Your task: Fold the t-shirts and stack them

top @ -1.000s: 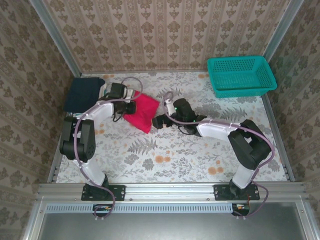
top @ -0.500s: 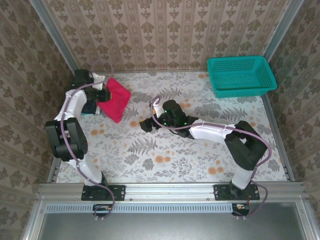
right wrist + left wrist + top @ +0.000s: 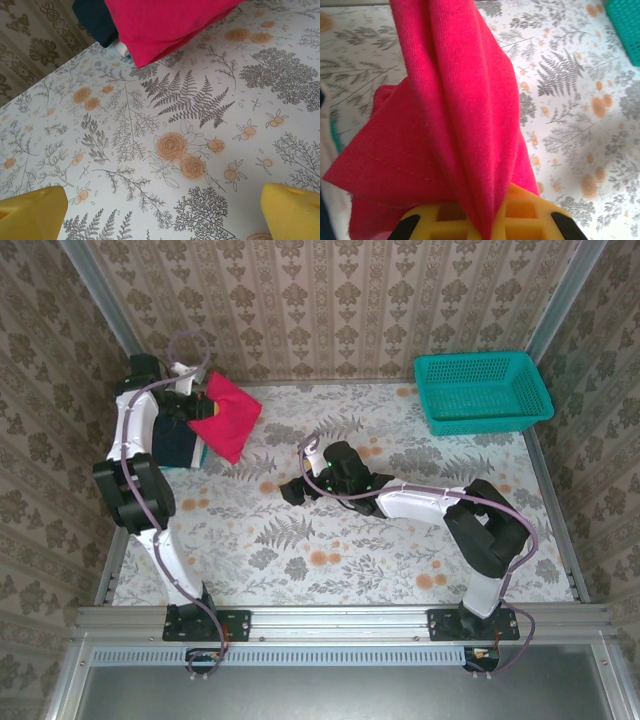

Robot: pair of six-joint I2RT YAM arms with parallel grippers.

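1. The left pincer [image 3: 203, 407] is clamped tight on the folded red t-shirt [image 3: 232, 418], lifted partly over the stack [image 3: 170, 443] of folded shirts at the far-left corner of the desk [image 3: 400, 540].
2. The right pincer [image 3: 294, 490] hovers mid-desk, jaws wide and empty.
3. What seems left is to set the red t-shirt on the stack and release it.

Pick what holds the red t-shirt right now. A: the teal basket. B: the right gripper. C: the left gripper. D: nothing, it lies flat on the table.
C: the red t-shirt hangs pinched in the shut left gripper, while the right gripper stands open above the table, gripping nothing.
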